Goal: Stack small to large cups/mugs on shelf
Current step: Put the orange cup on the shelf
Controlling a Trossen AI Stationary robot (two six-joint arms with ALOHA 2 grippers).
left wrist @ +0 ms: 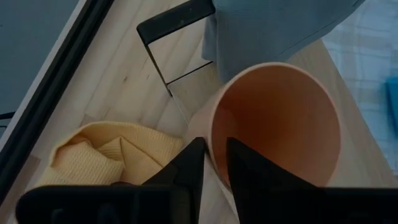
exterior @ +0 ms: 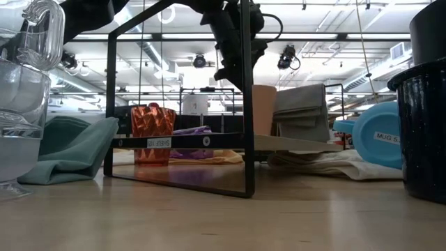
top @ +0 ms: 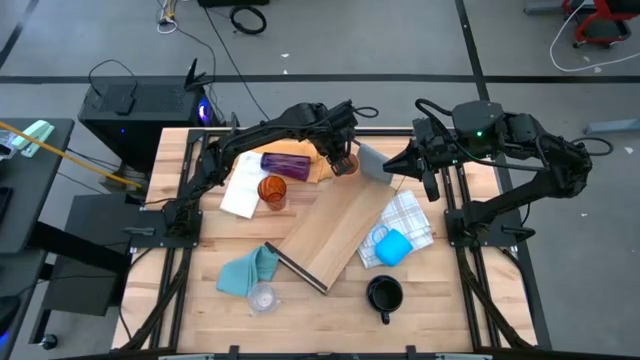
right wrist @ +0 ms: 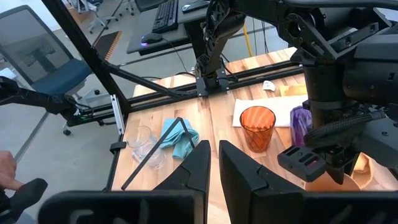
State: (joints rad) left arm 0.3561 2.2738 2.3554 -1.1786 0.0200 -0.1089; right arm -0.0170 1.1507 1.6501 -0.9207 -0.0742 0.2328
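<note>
the left gripper (top: 343,160) sits over the far end of the light-wood shelf (top: 335,232), its two dark fingers (left wrist: 186,168) straddling the near wall of a tan cup (left wrist: 273,124): one finger is outside the rim and the other just inside it, with only a narrow gap between them. whether the fingers are pinching the wall or have just let go of it cannot be told. the cup stands upright on the shelf board, next to the grey end panel (top: 372,161), and in the low view it shows as a tall tan shape (exterior: 264,109) beside that panel.

the right gripper (top: 428,180) hangs just beyond the panel end of the shelf, its fingers pressed almost together and holding nothing.

the shelf lies at a slant across the middle of the table (top: 180,160). off its left side lie a purple tumbler (top: 286,161) on its side on a yellow cloth (left wrist: 106,152) and an upright amber translucent cup (top: 272,190) beside white paper (top: 240,190). near the front are a teal cloth (top: 245,270) and a clear cup (top: 262,297). to the shelf's right a light blue mug (top: 392,246) rests on a white checked cloth (top: 408,222), with a dark mug (top: 384,294) in front of it.
</note>
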